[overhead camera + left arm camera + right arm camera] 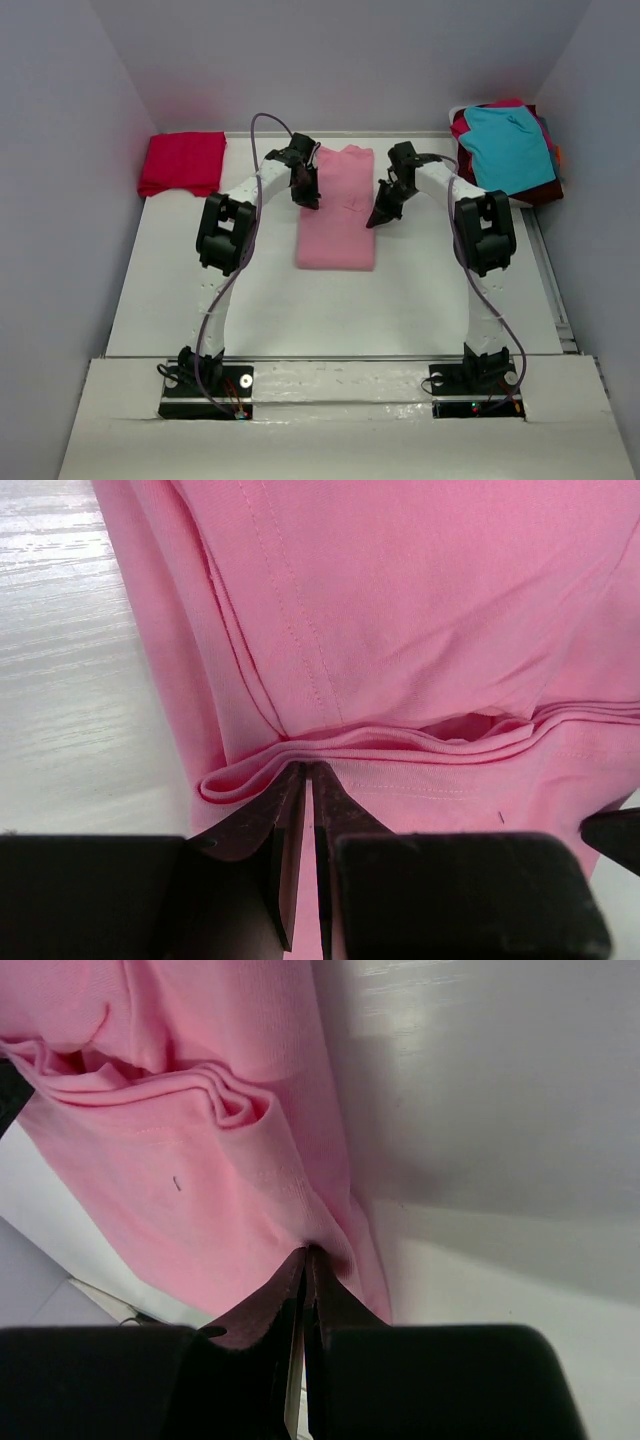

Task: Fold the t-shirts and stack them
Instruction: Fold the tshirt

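In middle of table, pink t-shirt is spread, folded into long strip. Its left edge is pinched by left gripper, its right edge by right gripper; both jaws are closed tight on cloth. Red folded shirt is kept at far left corner. Pile of shirts is heaped at far right, blue one on top.

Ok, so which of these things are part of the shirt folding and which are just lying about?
In the job: half-folded pink cloth t-shirt, pinched by left gripper and right gripper; folded red t-shirt, far left; heap of unfolded mixed-colour t-shirts, far right.
Just there: white table; purple arm cable.
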Tool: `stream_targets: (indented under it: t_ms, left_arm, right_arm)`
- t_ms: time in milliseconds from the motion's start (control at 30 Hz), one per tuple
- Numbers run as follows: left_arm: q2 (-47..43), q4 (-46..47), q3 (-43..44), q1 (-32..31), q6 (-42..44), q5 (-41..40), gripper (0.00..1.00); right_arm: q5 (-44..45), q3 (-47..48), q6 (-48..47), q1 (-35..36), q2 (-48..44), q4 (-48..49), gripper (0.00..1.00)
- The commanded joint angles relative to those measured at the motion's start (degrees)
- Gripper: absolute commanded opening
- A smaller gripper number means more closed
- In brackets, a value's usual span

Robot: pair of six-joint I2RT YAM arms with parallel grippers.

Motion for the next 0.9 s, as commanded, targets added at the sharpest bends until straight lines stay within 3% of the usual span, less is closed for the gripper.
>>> stream_targets:
  t_ms: [0, 567, 867]
  left_arm:
    - [-0.2, 0.3, 1.2, 0.3, 0.5, -0.4, 0.21]
    - [0.9, -0.4, 2.3, 0.8, 0.9, 0.0, 0.21]
    - [1.2, -0.5, 2.6, 0.8, 1.0, 0.2, 0.21]
  right_arm:
    - [-1.3, 0.6, -0.8, 0.6, 1.5, 2.8, 0.09]
    - [-2.0, 9.0, 0.2, 0.6, 4.4, 0.5, 0.09]
    - [-2.0, 13.1, -0.3, 0.6, 11.2, 0.6, 0.09]
